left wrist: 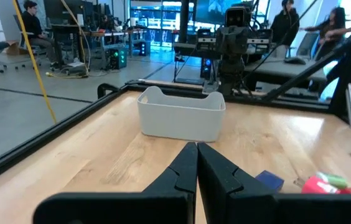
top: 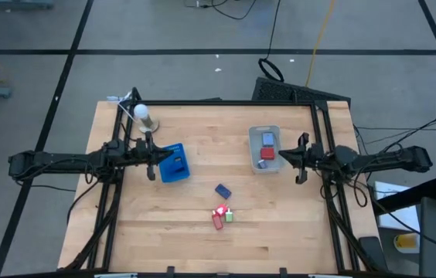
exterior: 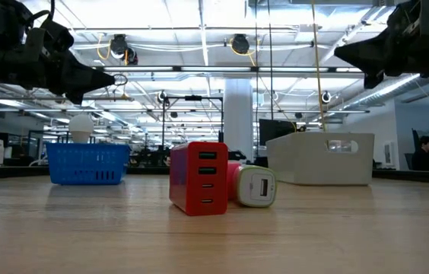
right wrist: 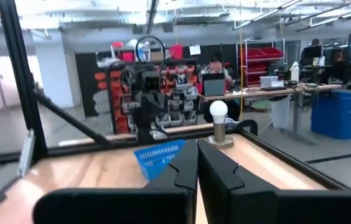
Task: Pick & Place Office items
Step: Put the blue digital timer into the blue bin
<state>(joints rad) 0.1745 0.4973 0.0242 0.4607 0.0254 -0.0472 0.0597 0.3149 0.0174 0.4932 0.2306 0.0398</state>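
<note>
The office items are small blocks. A blue one (top: 223,191) lies mid-table, and two red ones and a green-and-white one (top: 222,216) cluster nearer the front; in the low view these show as a red block (exterior: 199,176) and a white one (exterior: 256,186). A red piece (top: 267,154) and a grey-blue piece (top: 267,139) lie in the clear bin (top: 253,158). My left gripper (top: 154,161) hangs shut beside the blue tray (top: 174,164), above the table. My right gripper (top: 301,159) hangs shut just right of the bin. Neither holds anything.
A light bulb on a stand (top: 144,116) sits at the far left, behind the blue tray. A black frame rail (top: 226,102) runs along the table's edges. Bare wood (top: 280,224) lies at the front right.
</note>
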